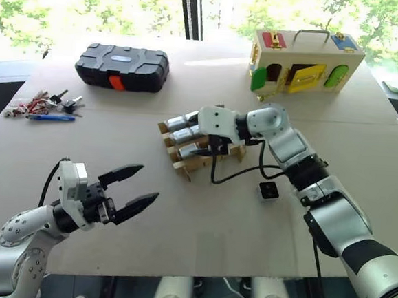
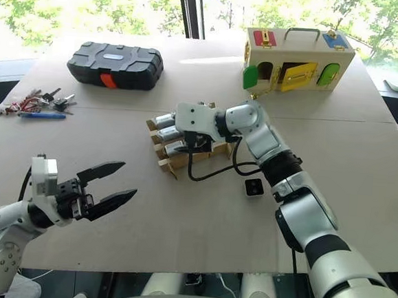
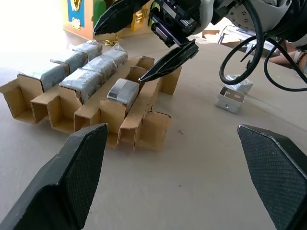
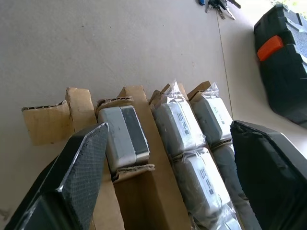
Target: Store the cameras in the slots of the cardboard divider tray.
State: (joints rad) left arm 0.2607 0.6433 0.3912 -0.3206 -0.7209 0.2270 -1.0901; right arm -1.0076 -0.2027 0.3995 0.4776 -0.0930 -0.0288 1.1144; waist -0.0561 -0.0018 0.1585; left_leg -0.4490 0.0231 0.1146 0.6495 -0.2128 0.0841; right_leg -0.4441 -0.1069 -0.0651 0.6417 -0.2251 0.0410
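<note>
The cardboard divider tray (image 1: 185, 164) lies mid-table, with several plastic-wrapped cameras (image 4: 180, 120) filling two of its rows. In the row nearest me sits one bare silver-grey camera (image 4: 124, 139). My right gripper (image 1: 198, 136) hovers open just above the tray, its fingers (image 3: 168, 60) spread over the slots with nothing between them. Another camera (image 1: 269, 191) rests loose on the table to the right of the tray, black lens face up. My left gripper (image 1: 149, 181) is open and empty, held near the table's front left and pointing toward the tray.
A black ribbed case (image 1: 122, 66) sits at the back left. A wooden box with coloured doors (image 1: 306, 61) stands at the back right. Keys and a blue pen (image 1: 47, 108) lie at the far left. A black cable (image 1: 235, 174) loops off my right arm beside the tray.
</note>
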